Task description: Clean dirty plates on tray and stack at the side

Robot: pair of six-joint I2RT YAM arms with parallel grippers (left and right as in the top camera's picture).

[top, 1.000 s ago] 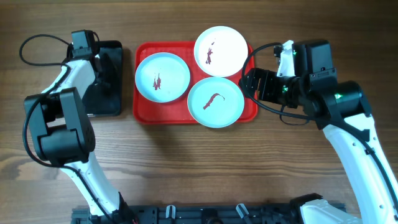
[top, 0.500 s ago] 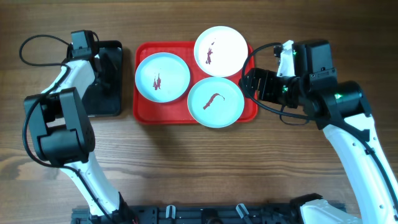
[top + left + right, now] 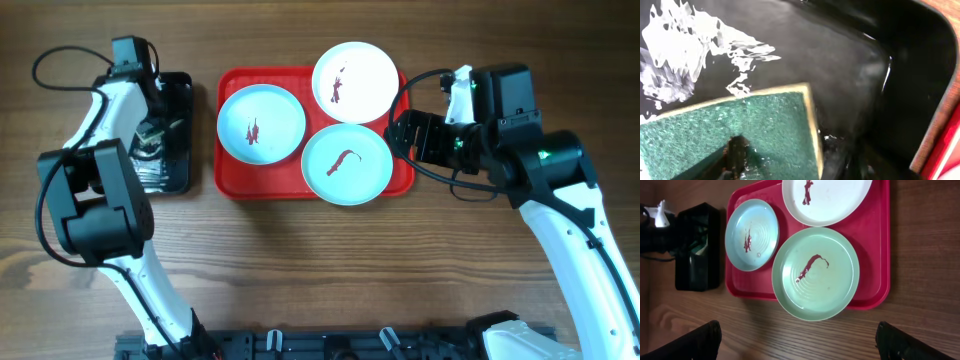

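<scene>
Left wrist shows green sponge (image 3: 740, 127) in black tray (image 3: 850, 55); left hand (image 3: 150, 135) unclear, right hand (image 3: 800, 344) released.

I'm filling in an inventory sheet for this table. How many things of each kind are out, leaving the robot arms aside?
Plates: 3
Red tray: 1
Black tray: 1
Sponge: 1
Total: 6
</scene>
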